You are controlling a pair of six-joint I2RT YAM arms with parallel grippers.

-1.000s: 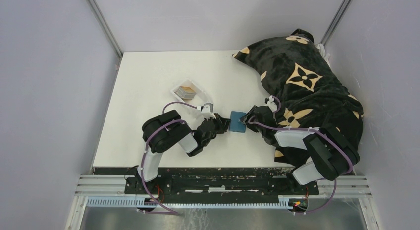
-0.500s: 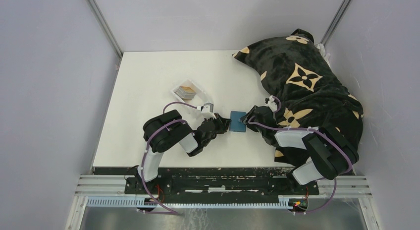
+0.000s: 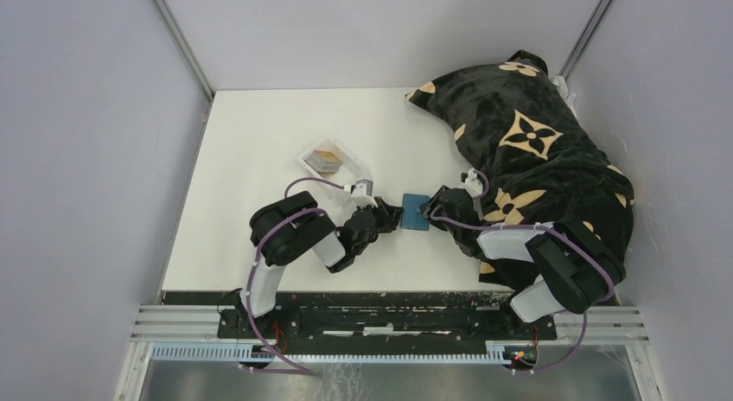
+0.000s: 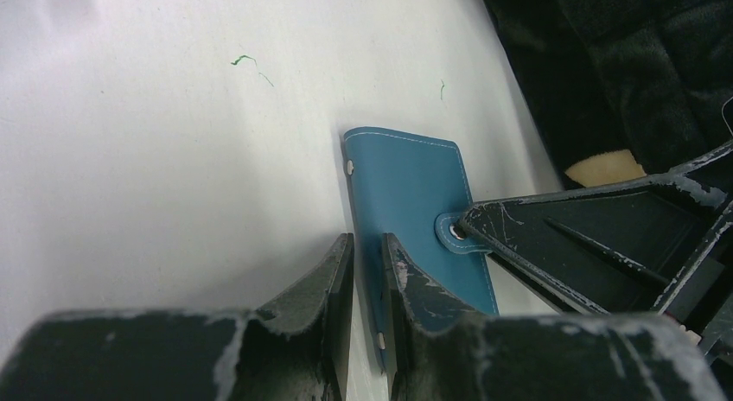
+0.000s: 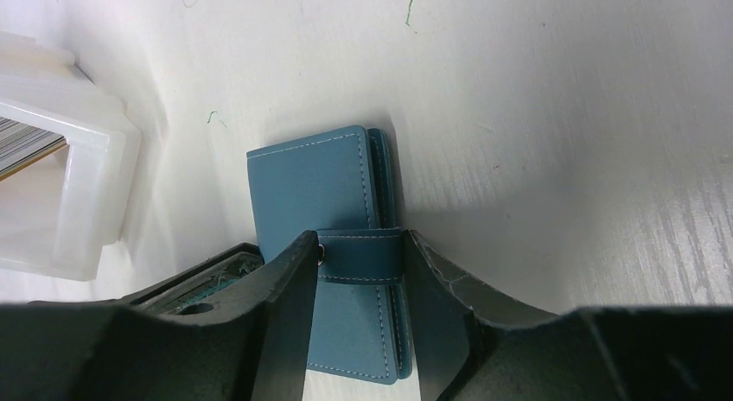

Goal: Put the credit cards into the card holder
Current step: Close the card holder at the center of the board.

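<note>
1. The teal leather-like card holder [image 3: 415, 213] lies closed mid-table; grey-and-tan credit cards [image 3: 326, 158] sit in the clear plastic tray [image 3: 347, 169] at its 10 o'clock.
2. The right gripper [image 5: 360, 245], at 3 o'clock, pinches the snap tab [image 5: 359, 261]; the left gripper [image 4: 367, 245], at 9 o'clock, is nearly together, grip unclear.
3. This looks like the opening step: next, unsnap the tab.

Robotics lab test cell, seen from above. A white worktop [image 3: 259, 150] is boxed in by plain grey wall panels [image 3: 86, 159] joined at bare aluminium posts [image 3: 180, 40]. A left arm [image 3: 290, 232] and a right arm [image 3: 566, 267], both black-and-white robot arms trailing purple cables [image 3: 257, 276], are bolted to a black base plate [image 3: 389, 299] on aluminium rails [image 3: 173, 317].
</note>
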